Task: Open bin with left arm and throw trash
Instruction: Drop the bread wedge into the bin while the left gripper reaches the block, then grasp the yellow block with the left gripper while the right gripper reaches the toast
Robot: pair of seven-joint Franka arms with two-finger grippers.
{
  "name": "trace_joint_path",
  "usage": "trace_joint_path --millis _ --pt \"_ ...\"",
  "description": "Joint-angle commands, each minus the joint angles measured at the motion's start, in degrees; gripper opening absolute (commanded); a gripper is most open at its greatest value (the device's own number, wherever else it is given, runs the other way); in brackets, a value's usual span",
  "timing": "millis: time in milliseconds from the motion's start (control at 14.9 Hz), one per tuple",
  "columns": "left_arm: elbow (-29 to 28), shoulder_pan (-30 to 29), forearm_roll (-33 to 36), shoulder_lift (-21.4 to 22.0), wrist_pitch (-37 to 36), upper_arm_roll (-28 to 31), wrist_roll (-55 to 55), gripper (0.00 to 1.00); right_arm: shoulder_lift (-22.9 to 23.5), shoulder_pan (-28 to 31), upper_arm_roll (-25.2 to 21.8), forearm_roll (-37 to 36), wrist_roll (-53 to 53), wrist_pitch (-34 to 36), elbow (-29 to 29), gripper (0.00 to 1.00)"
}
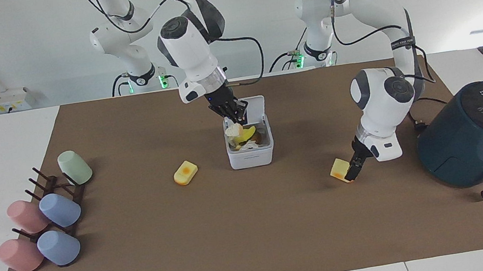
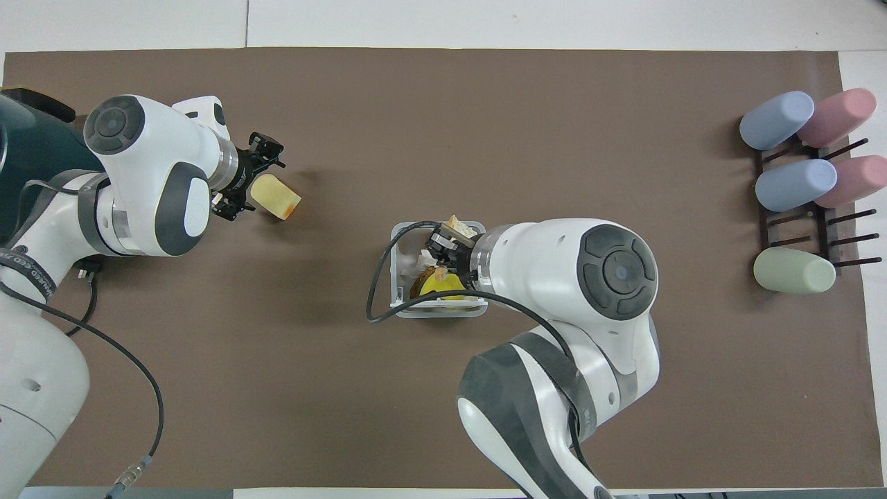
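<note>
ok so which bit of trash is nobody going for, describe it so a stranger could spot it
Start at the white bin with its lid up, mid-mat. Beside it, toward the right arm's end of the table, a small yellow slab lies alone on the brown mat. It has rounded corners and an orange spot on top, and no gripper is near it.

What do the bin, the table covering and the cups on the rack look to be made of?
The bin looks like white moulded plastic: smooth, faintly glossy walls, rounded corners. The table covering seems to be matte brown paper or thin sheet, flat with clean cut edges. The cups look like matte pastel plastic or silicone; which one cannot be told. Their rack appears to be dark wood or metal pegs.
</note>
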State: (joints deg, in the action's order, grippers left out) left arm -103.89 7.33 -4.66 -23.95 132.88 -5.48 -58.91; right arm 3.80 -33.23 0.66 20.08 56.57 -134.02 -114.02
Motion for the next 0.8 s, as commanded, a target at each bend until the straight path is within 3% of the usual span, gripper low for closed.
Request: trace_joint_path --millis 0,67,134,268,335,402,469,669,736 --pt "-1.92 1.02 2.88 -0.04 1.50 0.47 -1.47 1.00 -0.02 -0.95 -0.04 3.99 0.73 -0.63 -0.32 0.00" --pt "-3.06 1.46 4.73 -0.04 1.59 0.47 -1.99 1.00 -0.20 -1.22 -0.04 4.00 0.73 -0.54 -0.68 0.00" --pt "-3.77 1.81 5.10 -0.04 1.94 0.47 -2.43 1.00 -0.29 -1.22 -0.04 4.09 0.73 -0.45 -0.94 0.21" --pt "-3.86 1.90 5.01 -0.04 2.47 0.47 -2.70 1.00 -0.29 -1.22 -0.04 4.00 0.47 -0.63 -0.94 0.88" --pt "-3.86 1.82 5.01 0.05 2.47 0.47 -2.70 1.00 -0.20 -1.22 -0.04 4.00 0.47 -0.89 -0.94 1.00" --pt "-3.69 1.73 5.01 -0.04 2.47 0.47 -2.61 0.95 -0.20 -1.22 -0.04 4.00 0.47 -0.89 -0.86 1.00" --pt "-3.60 1.73 5.01 -0.04 2.47 0.47 -2.61 0.85 -0.20 -1.22 -0.04 4.00 0.47 -0.80 -0.86 1.00" --pt "-3.07 1.46 5.10 -0.04 2.47 0.47 -2.09 0.36 -0.20 -0.70 -0.13 3.39 -0.14 -0.10 -0.77 1.00" --pt "-2.72 1.46 5.19 -0.04 2.47 0.47 -1.91 0.27 -0.11 -0.44 -0.30 3.04 -0.85 0.07 -0.77 1.00"
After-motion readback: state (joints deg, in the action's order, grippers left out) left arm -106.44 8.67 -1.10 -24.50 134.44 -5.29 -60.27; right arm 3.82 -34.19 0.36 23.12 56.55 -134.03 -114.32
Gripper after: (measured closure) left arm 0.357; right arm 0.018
